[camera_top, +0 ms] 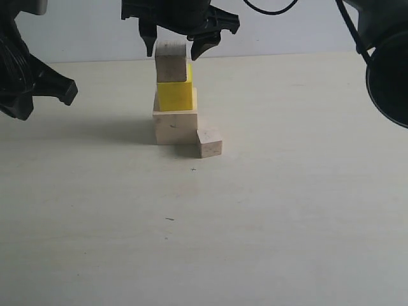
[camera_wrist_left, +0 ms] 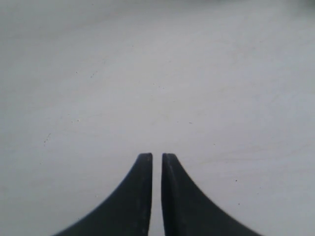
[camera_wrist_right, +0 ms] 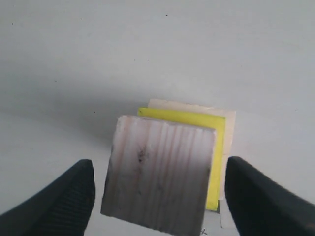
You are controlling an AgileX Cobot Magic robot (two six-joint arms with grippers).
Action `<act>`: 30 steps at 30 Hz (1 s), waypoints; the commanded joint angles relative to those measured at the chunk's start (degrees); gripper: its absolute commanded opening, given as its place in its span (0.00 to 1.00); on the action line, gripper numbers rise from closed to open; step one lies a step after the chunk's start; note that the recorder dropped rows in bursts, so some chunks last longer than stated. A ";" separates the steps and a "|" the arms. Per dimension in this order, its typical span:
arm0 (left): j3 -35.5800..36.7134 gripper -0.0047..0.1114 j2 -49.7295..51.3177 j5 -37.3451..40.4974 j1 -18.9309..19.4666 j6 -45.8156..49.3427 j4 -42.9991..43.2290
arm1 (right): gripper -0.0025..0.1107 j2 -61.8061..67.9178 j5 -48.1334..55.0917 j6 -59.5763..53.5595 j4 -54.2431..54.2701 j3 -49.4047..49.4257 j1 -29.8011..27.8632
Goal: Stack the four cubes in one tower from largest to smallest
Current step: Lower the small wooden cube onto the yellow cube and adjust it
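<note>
1. I saw the right gripper (camera_top: 171,50) jaws spread clear of the medium cube (camera_top: 171,62) atop the yellow cube (camera_top: 174,95) and large cube (camera_top: 175,126)
2. The smallest cube (camera_top: 209,142) sat by the large cube's corner, open surface (camera_top: 287,223) ahead
3. The left gripper (camera_wrist_left: 157,158) jaws were nearly pressed together, empty

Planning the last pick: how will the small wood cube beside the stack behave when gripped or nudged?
The small wood cube looks rigid and flat-faced, so it should probably slide, not roll. Bare wood likely grips well. It sits right by the large bottom cube, so a nudge toward it might shake the stack.
</note>
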 commanded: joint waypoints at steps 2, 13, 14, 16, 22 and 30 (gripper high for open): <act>0.21 0.12 -0.56 -0.06 0.06 -0.57 -0.23 | 0.64 -0.83 -0.07 -3.59 -0.73 -0.31 -0.08; 0.21 0.12 -0.56 -0.06 0.06 -0.57 -0.23 | 0.64 -0.83 -0.07 -5.89 -0.89 -0.31 -0.08; 0.21 0.12 -0.56 -0.06 0.06 -0.57 -0.23 | 0.64 -0.83 -0.07 -6.40 -0.93 -0.31 -0.08; 0.21 0.12 -0.56 -0.06 0.06 -0.57 -0.23 | 0.64 -0.83 -0.07 -6.59 -1.34 -0.31 -0.08; 0.21 0.12 -0.56 -0.06 0.06 -0.57 -0.23 | 0.64 -0.83 -0.07 -7.48 -1.35 -0.31 -0.08; 0.21 0.12 -0.56 -0.06 0.06 -0.57 -0.23 | 0.64 -0.83 -0.07 -9.42 -1.35 -0.31 -0.08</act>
